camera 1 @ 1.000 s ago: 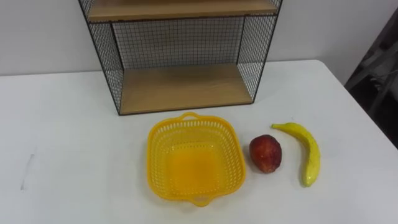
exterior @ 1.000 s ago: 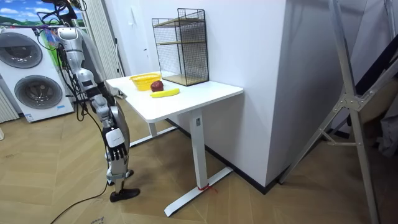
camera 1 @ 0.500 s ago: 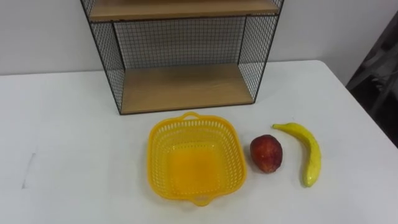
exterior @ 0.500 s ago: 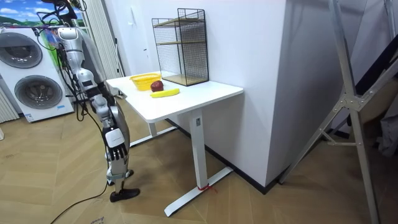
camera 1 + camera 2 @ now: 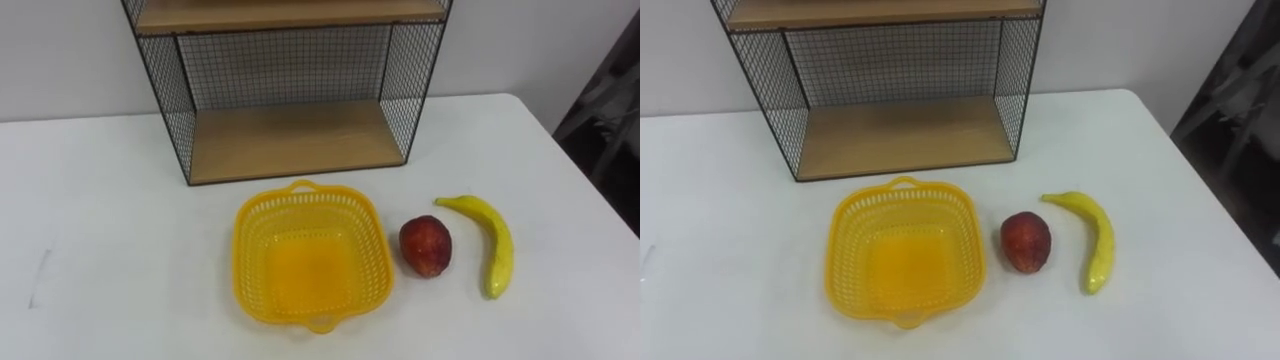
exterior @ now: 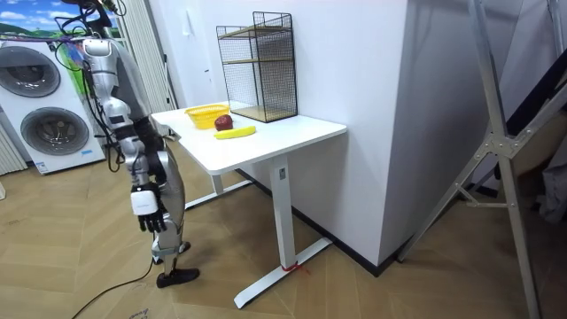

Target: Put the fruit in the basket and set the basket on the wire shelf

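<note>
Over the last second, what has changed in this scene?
The right hand has turned about where it hangs beside the leg. Nothing was taken hold of or let go. The basket, red fruit and banana lie where they were, in front of the shelf. The slight shift in the eye view is the camera's own.

Home laundry corner: washing machines point(image 6: 51, 131), wood floor point(image 6: 80, 261), white table point(image 6: 266, 142).
</note>
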You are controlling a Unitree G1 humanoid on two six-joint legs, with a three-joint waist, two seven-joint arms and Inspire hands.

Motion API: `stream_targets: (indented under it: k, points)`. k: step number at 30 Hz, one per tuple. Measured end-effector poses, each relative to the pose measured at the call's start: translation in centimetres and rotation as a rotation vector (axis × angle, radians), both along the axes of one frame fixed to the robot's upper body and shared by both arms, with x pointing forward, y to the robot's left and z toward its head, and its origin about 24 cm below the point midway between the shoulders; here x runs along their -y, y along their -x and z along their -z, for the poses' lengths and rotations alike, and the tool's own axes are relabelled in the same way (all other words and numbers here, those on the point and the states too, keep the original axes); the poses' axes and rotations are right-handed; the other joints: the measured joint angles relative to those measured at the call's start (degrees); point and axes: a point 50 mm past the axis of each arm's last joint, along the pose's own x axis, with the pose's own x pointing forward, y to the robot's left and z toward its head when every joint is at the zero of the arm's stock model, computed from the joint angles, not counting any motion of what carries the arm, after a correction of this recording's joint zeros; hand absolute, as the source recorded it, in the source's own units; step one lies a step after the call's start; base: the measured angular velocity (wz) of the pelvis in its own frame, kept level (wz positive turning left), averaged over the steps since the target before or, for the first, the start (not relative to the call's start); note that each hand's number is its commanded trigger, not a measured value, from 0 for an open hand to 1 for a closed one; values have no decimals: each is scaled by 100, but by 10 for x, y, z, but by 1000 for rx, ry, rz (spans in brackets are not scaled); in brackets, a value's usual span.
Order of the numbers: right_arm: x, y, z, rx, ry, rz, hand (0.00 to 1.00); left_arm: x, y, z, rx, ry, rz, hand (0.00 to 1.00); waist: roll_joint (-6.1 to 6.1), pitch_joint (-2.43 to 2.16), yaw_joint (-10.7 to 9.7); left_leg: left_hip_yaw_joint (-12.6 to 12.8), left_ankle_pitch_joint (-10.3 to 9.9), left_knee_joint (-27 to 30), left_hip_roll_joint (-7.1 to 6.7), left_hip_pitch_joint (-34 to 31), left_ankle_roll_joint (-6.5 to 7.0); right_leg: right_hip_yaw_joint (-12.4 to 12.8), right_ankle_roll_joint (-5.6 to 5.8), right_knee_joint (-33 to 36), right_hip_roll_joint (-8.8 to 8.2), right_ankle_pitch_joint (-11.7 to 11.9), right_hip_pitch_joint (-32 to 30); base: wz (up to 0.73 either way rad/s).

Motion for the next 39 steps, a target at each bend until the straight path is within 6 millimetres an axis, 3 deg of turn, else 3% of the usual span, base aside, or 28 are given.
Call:
stream_targets:
  k: [3, 9, 12, 18, 22, 28, 30, 33, 36, 39]
  points:
    - [8, -7, -2, 127, 58, 402, 0, -7, 7, -2, 24, -15, -80, 0, -4, 1, -141, 21, 0, -41, 1, 18, 0, 23, 0, -1, 27, 0, -2, -3]
    - [31, -31, -8, 314, 154, 929, 0, -16, 14, -5, 46, -78, -158, 0, -14, -11, -338, -27, 0, 13, -3, -20, 0, -11, 8, -94, 41, 31, 3, 3]
    - [47, -43, -15, 377, 209, 1068, 0, -22, 14, -9, 71, -101, -162, 0, -54, -45, -438, -38, 0, 31, -44, -43, 1, -18, 9, -83, 38, 35, -3, 2]
    - [91, -63, -40, 473, 374, 1160, 0, -36, 14, -14, 88, -167, -155, 0, -96, -96, -479, -6, 0, 18, -50, -16, 2, -18, 20, -9, 29, 53, -20, -3]
    - [112, -85, -64, 539, 512, 1087, 0, -36, 11, -14, 101, -180, -145, 0, -132, -99, -489, 10, 13, 0, -64, -32, 20, 25, 20, 14, 17, 53, -56, -1]
    - [138, -140, -136, 734, 926, 773, 0, -37, 2, -15, 142, -179, -111, 0, -168, -86, -397, 77, 47, 23, -77, -171, 57, 110, 38, -8, 15, 101, -221, -3]
    - [137, -159, -166, 822, 1085, 652, 0, -34, 1, -14, 136, -169, -80, 0, -177, -85, -395, 73, 52, 25, -75, -218, 62, 109, 40, 5, 26, 140, -263, -4]
    - [128, -178, -196, 947, 1221, 527, 0, -31, 2, -13, 131, -160, -64, 0, -176, -81, -355, 85, 52, 7, -70, -246, 62, 112, 39, 5, 30, 152, -303, 0]
    - [115, -192, -223, 1085, 1313, 397, 0, -31, -1, -13, 146, -155, -48, 0, -169, -86, -271, 94, 52, 9, -64, -312, 62, 120, 31, 28, 30, 164, -395, -5]
    - [106, -199, -237, 1172, 1345, 345, 0, -31, -1, -13, 147, -155, -41, 0, -166, -89, -193, 106, 53, -8, -61, -302, 61, 119, 31, 32, 29, 166, -387, -1]
